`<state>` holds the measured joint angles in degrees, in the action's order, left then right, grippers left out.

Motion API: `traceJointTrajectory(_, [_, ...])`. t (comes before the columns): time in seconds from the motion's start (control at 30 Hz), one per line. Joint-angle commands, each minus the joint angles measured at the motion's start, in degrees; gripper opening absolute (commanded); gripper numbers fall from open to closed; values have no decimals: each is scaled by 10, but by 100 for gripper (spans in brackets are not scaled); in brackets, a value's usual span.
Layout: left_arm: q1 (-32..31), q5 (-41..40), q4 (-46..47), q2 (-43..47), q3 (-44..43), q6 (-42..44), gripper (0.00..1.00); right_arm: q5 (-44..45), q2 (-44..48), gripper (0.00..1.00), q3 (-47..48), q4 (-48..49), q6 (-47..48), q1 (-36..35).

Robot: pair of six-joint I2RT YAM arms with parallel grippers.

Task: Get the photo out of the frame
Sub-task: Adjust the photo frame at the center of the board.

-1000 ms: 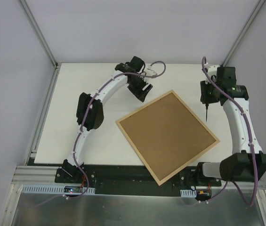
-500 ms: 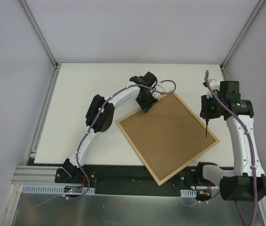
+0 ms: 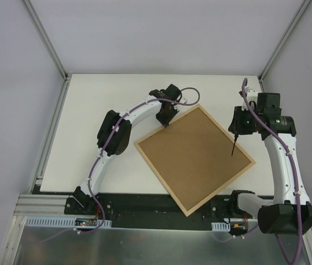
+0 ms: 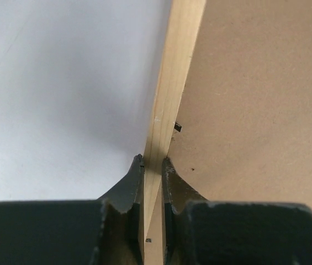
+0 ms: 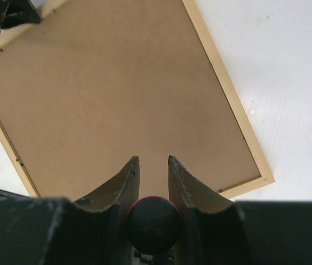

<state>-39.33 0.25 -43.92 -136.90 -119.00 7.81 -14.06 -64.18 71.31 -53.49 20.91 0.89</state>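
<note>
The frame (image 3: pixel 194 160) lies face down and turned like a diamond, its brown fibreboard back up. The photo is hidden under that back. My left gripper (image 3: pixel 164 123) is shut on the frame's upper-left rail. In the left wrist view the gripper (image 4: pixel 152 160) pinches the light wood rail (image 4: pixel 178 66) from both sides. My right gripper (image 3: pixel 237 131) hovers over the frame's right part, shut on a thin black tool (image 3: pixel 233 146) whose tip points down at the back. In the right wrist view the gripper (image 5: pixel 151 160) clamps the tool's round handle (image 5: pixel 151 223) above the frame (image 5: pixel 117 99).
The white table (image 3: pixel 89 138) ends at metal posts left and right. The frame's near corner (image 3: pixel 186 212) overhangs the table's front edge above the black base rail. A small dark tab (image 4: pixel 178 127) sits on the back beside the rail. My left gripper (image 5: pixel 6 14) shows in the right wrist view's top-left corner.
My left gripper came down from behind the frame onto its upper-left rail and shut on it. The frame shifted slightly left. My right arm moved inward, bringing the tool over the back.
</note>
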Motion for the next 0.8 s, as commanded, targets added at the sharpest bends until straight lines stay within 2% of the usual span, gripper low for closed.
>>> traceJointTrajectory(0.0, [107, -62, -89, -2, 44, -146, 0, -43, -13, 0, -20, 121, -75, -4])
traceJointTrajectory(0.1, [159, -50, -93, 21, 86, -196, 0, -68, -37, 0, -22, 175, -112, -4])
traceJointTrajectory(0.2, [183, -62, -80, 52, 138, -220, 0, -91, -66, 0, -15, 209, -145, -4])
traceJointTrajectory(0.27, [192, -36, -64, 82, 173, -230, 0, -108, -81, 1, -20, 231, -169, -4])
traceJointTrajectory(0.4, [180, 60, -25, 141, 248, -246, 0, -137, -109, 0, -37, 277, -225, -5])
traceJointTrajectory(0.5, [152, 100, -20, 158, 262, -236, 0, -162, -135, 0, -39, 295, -250, -8])
traceJointTrajectory(0.63, [137, 114, -21, 163, 247, -220, 0, -196, -165, 0, -36, 322, -274, -21])
traceJointTrajectory(0.77, [156, 106, -36, 167, 207, -201, 25, -235, -193, 1, -28, 351, -302, -33])
